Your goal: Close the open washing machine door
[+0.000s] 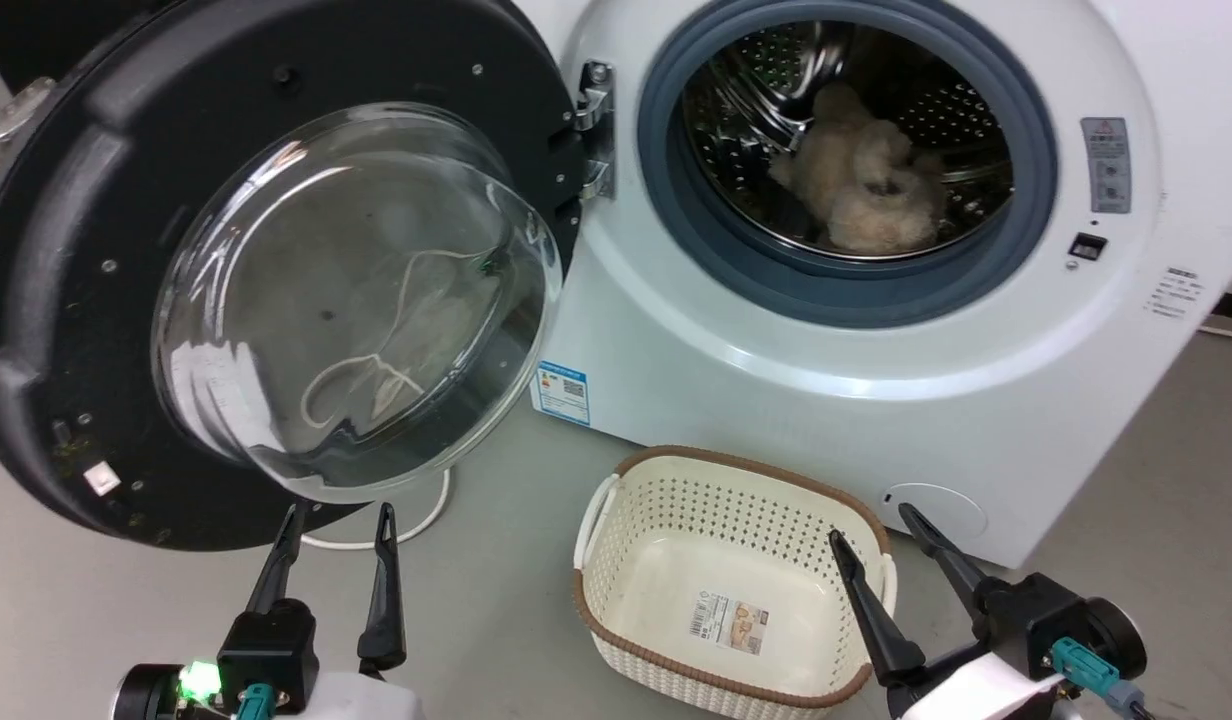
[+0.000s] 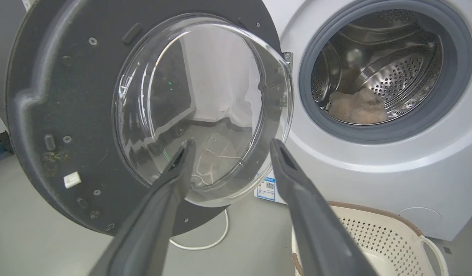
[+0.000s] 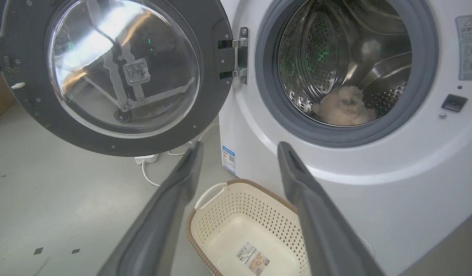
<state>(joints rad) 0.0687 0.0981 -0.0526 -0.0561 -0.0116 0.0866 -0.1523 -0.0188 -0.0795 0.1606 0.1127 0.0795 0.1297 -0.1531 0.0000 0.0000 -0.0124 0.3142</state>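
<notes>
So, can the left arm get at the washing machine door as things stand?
Probably yes: the left end effector is open close under the washing machine door, and nothing stands between them.

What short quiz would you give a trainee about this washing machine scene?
1. True or false: the washing machine door is shut.
2. What lies in the drum? A) a fluffy beige item B) a shoe C) nothing
3. Which is nearer the door: the left gripper or the right gripper?
Key: 1 false; 2 A; 3 the left gripper.
</notes>
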